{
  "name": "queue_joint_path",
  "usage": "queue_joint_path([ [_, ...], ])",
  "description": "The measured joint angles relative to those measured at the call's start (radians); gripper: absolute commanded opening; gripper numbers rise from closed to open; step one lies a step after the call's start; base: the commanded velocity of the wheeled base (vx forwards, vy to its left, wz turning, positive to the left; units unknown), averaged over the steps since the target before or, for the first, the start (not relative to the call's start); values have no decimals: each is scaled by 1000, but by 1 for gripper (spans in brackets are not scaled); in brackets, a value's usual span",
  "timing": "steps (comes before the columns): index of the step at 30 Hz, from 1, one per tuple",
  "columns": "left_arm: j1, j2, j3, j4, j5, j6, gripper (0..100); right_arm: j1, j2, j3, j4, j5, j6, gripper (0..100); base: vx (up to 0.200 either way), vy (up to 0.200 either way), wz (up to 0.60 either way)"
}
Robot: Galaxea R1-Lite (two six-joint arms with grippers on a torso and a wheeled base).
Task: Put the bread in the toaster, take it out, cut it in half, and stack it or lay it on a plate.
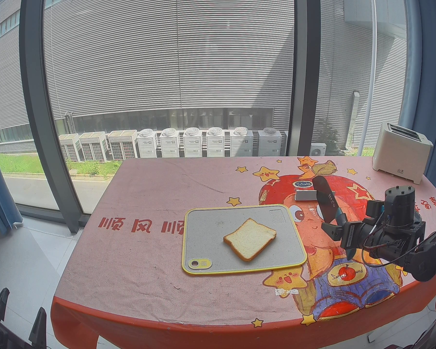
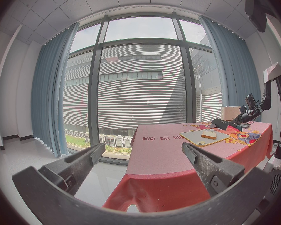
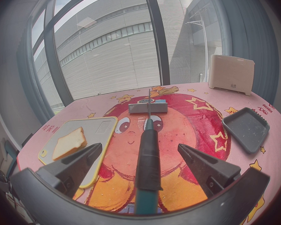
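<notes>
head view: 1 slice of bread (image 1: 249,238) lies flat on the cutting board (image 1: 203,233) mid-table, well apart from the toaster (image 1: 401,152) at the far right corner.
left wrist view: the left gripper (image 2: 142,146) hangs off the table's edge, jaws spread, holding nothing.
right wrist view: the right gripper (image 3: 138,146) has its jaws apart on either side of the knife (image 3: 148,160) handle, not touching it. a dark tray (image 3: 246,128) lies near the toaster.
</notes>
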Motion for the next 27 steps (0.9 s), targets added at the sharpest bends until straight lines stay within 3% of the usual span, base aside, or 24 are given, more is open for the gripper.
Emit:
queue_joint_path([
  [27, 0, 0, 0, 0, 0, 0, 100, -27, 61, -21, -4, 3, 3, 100, 0, 0, 0],
])
